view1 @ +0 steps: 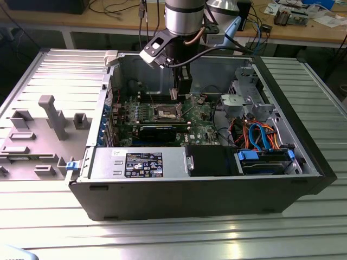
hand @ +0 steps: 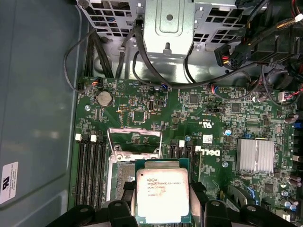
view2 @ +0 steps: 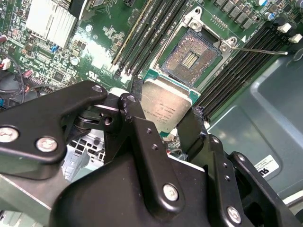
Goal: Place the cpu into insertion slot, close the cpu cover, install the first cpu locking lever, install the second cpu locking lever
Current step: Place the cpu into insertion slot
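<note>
Silver-grey chip, the cpu [view2: 165, 106], is clamped by two opposite edges between the black fingers [view2: 137, 118] of the gripper [view2: 165, 120]. The fingers are closed only as far as the chip's width allows and carry nothing else. In both wrist views the cpu hangs above the green board [hand: 213, 118], overlapping one edge of the insertion slot [view2: 191, 56] but not seated in it; the slot's contact field lies bare. In the first wrist view the cpu cover [hand: 134, 129] appears swung up, clear of the slot. In the second wrist view a thin wire lever [view2: 258, 50] stands out to one side. In the exterior view the arm reaches down into the open computer case [view1: 190, 200].

Risks, as judged:
- The chip is off-centre to the slot. Lowered as it hangs, it would land on the metal rim and could crush contacts.
- The hold is on thin edges only. A slip would drop the chip onto the bare contacts.
- Whether the chip is turned the right way for the slot cannot be told; a wrong turn would stop it seating.
- The fingers work close beside the memory slots [view2: 151, 28] and the raised cover, and could foul either.
</note>
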You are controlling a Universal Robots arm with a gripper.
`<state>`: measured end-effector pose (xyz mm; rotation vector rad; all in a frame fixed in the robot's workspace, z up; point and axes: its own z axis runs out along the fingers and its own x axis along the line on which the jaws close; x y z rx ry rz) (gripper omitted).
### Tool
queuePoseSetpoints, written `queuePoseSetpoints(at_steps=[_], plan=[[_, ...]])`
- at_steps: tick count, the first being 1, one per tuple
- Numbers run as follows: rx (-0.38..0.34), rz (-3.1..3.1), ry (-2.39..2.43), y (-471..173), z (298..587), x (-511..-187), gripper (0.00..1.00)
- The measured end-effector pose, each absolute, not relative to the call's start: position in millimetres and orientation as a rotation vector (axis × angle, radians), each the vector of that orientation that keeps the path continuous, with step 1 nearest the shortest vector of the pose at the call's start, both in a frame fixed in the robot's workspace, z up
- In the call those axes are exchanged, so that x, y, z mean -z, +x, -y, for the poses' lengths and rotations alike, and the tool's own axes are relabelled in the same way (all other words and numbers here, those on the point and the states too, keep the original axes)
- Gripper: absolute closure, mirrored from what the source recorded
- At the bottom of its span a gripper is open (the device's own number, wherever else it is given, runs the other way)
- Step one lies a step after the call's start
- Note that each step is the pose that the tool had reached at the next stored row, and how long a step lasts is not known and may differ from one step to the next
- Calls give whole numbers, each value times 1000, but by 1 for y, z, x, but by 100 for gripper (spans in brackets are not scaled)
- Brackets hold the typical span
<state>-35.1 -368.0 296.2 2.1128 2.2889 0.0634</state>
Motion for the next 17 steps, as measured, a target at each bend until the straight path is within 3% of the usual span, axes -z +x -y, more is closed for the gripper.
queuePoseSetpoints(at_steps=[17], plan=[[-63,-2289,2113,-35,368,-293,46]])
